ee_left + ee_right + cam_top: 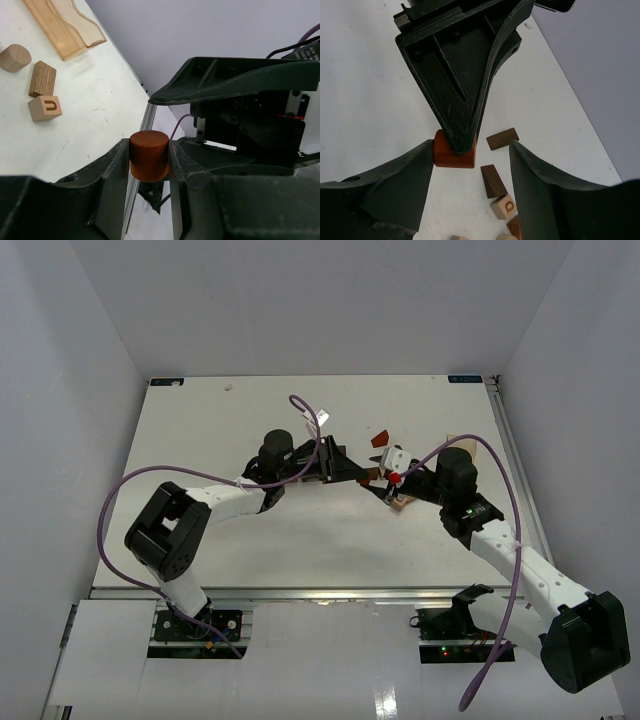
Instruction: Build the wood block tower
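My left pincer (147, 149) is clamped on the reddish-brown cylinder (447, 156), one finger on each curved flank. My right pincer (470, 147) is spread wide, holding nothing, and faces the left one nose to nose.

Here's what counts: the cylinder sits in the right pincer's gap, off the middle and close to its left finger, already between the fingertips. The left pincer's near finger comes down over the cylinder's middle. That leaves the two sides facing my right fingers bare, so the two grips would cross rather than collide.

In the right wrist view the cylinder's axis stands upright, square to my right pincer's reach. I judge closing the fingers would grip it, and this reads to me as a handover from left to right. The cylinder hangs well above the tabletop (365, 75).

The wood block tower (494, 181) is no tower yet. Loose pieces lie flat, among them two dark wedges (502, 138) and a lettered cube (503, 206). They sit below my right pincer, toward its right finger, so my right arm is the nearer one for stacking.
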### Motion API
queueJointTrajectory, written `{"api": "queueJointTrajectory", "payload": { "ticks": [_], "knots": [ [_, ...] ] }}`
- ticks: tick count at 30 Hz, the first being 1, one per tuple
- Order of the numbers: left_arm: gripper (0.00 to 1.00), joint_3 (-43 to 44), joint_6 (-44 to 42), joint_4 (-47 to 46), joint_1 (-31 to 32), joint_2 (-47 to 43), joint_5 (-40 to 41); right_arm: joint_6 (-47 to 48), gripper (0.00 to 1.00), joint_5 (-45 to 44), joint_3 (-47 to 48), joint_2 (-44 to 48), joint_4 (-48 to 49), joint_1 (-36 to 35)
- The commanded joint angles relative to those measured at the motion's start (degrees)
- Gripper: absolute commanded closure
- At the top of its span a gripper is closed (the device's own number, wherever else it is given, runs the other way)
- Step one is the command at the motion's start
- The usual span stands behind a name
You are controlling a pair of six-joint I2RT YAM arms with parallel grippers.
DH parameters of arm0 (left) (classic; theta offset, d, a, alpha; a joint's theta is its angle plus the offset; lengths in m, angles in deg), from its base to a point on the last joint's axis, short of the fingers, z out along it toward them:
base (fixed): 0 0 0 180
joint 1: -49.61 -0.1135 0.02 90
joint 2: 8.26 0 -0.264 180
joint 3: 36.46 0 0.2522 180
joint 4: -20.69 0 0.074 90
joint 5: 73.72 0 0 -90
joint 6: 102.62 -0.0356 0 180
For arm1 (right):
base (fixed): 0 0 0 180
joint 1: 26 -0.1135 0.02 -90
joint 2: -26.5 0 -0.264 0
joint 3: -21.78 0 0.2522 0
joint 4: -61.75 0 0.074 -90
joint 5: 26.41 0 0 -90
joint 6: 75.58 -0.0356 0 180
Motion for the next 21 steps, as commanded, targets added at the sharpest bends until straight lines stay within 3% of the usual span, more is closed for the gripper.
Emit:
{"api": "queueJointTrajectory", "payload": {
  "ticks": [1,8,15,21],
  "knots": [
    [0.90,2.21,-0.18,-0.91,-0.08,0.45,-1.18,0.40,0.38,0.56,2.54,-0.25,0.89,-0.28],
    [0.90,4.32,-0.62,0.03,-0.11,1.29,-1.21,1.14,0.45,1.05,2.10,-0.36,-0.23,-0.28],
    [0.90,4.51,-0.63,0.06,-0.17,1.42,-1.18,1.55,0.34,-0.48,1.32,-0.50,-0.11,-0.28],
    [0.89,4.27,-0.55,-0.03,-0.17,1.43,-1.29,1.65,0.41,-0.60,1.28,-0.73,0.20,-0.36]
  ]
}}
